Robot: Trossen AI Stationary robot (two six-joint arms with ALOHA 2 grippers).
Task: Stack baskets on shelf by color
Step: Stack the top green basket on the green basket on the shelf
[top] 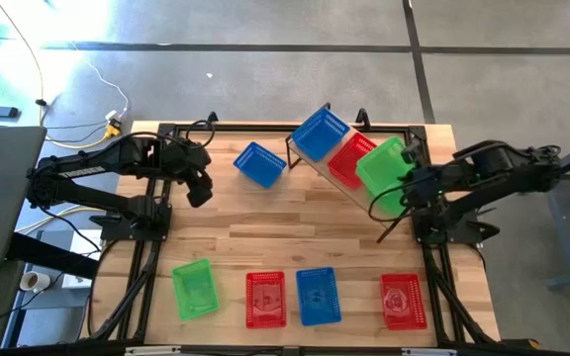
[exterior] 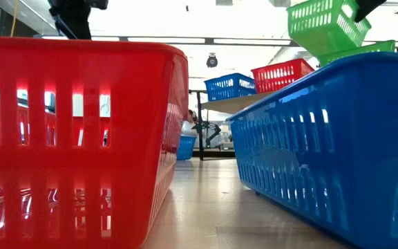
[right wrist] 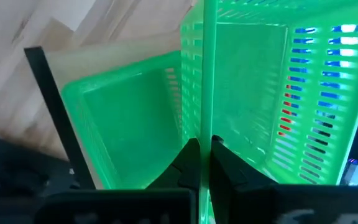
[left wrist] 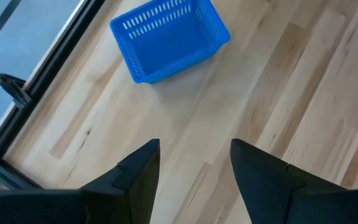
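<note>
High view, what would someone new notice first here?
The right pincer holds a green basket tilted above another green basket at the near end of the shelf, beside a red basket and a blue basket. Along the table's front edge lie four more baskets, and the open left pincer hangs near a lone blue basket.

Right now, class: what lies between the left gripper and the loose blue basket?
Only bare tabletop separates the left gripper from the blue basket, seen in the left wrist view.

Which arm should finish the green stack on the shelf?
Right. The right gripper is clamped on a green basket directly above the green one already on the shelf. The left gripper is open, empty, near a blue basket.
</note>
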